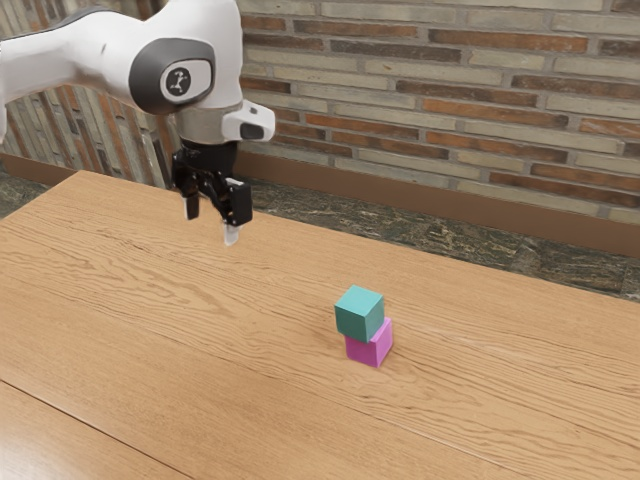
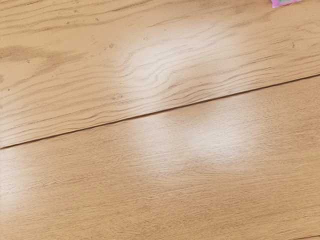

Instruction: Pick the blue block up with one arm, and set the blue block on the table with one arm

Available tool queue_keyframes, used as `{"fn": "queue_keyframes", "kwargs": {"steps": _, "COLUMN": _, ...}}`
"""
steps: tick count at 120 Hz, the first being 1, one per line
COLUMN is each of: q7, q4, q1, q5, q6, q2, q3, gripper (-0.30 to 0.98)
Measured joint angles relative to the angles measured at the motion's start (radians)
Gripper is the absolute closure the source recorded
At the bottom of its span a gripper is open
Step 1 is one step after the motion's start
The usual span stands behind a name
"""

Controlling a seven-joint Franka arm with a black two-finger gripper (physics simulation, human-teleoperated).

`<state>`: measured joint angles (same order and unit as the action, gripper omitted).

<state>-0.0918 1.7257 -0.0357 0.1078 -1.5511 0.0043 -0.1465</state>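
Clock: laid on the exterior view, twelve at its top
Gripper: here it is, above the table, gripper fingers spread apart, nothing between them
Blue block: there, out at four o'clock from the gripper, well apart from it, perched on the pink block
Pink block: on the table, peeking out towards five o'clock under the blue block
Arm: reaching in from ten o'clock

Beneath my claw, the desk looks like smooth, grained wood with glossy patches; well apart from it, the wall seems rough, matt brick.
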Motion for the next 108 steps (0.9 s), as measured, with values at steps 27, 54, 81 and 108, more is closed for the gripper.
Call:
{"fn": "queue_keyframes", "kwargs": {"steps": 27, "q7": 0.196, "q4": 0.119, "q1": 0.050, "q5": -0.048, "q6": -0.366, "q2": 0.083, "q3": -0.015, "gripper": 0.00}}
{"fn": "queue_keyframes", "kwargs": {"steps": 54, "q7": 0.379, "q4": 0.030, "q1": -0.060, "q5": -0.046, "q6": -0.570, "q2": 0.224, "q3": -0.035, "gripper": 0.00}}
{"fn": "queue_keyframes", "kwargs": {"steps": 81, "q7": 0.506, "q4": 0.001, "q1": -0.070, "q5": -0.047, "q6": -0.637, "q2": 0.319, "q3": -0.036, "gripper": 0.00}}
{"fn": "queue_keyframes", "kwargs": {"steps": 108, "q7": 0.572, "q4": -0.022, "q1": -0.093, "q5": -0.054, "q6": -0.659, "q2": 0.373, "q3": -0.039, "gripper": 0.00}}
